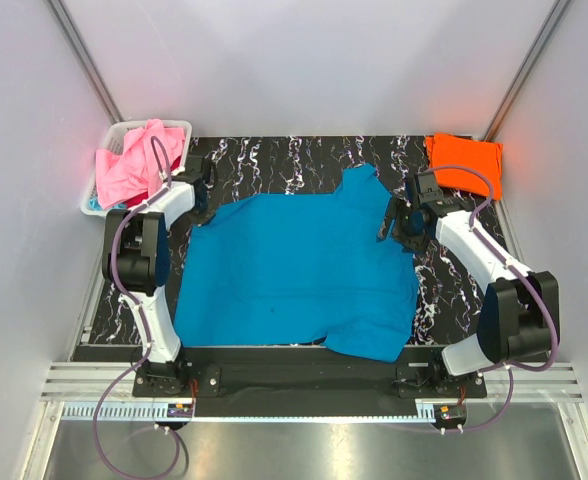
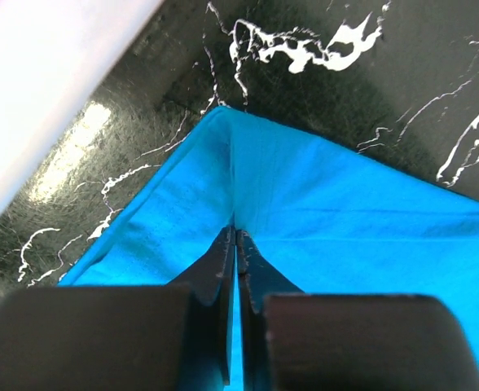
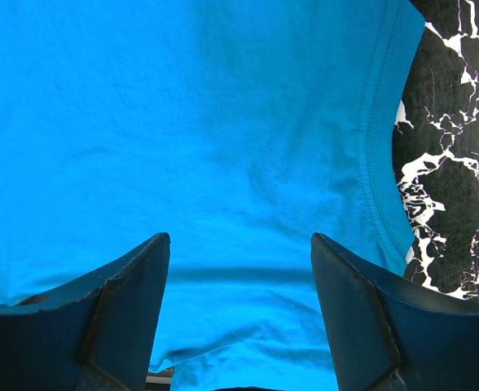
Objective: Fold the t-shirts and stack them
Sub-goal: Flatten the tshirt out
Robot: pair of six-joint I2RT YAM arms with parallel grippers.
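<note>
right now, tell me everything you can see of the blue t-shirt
The teal-blue t-shirt is soft, plain cloth, spread mostly flat and wrinkled across the black marbled table, one part jutting toward the far side. The left gripper pinches its far-left corner, raising a crease; the right gripper hangs open over its stitched right edge.

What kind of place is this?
Probably a lab test booth, not a home: plain white walls box in a black marbled mat, an aluminium rail runs along the near edge, and a teal shirt is laid out.
</note>
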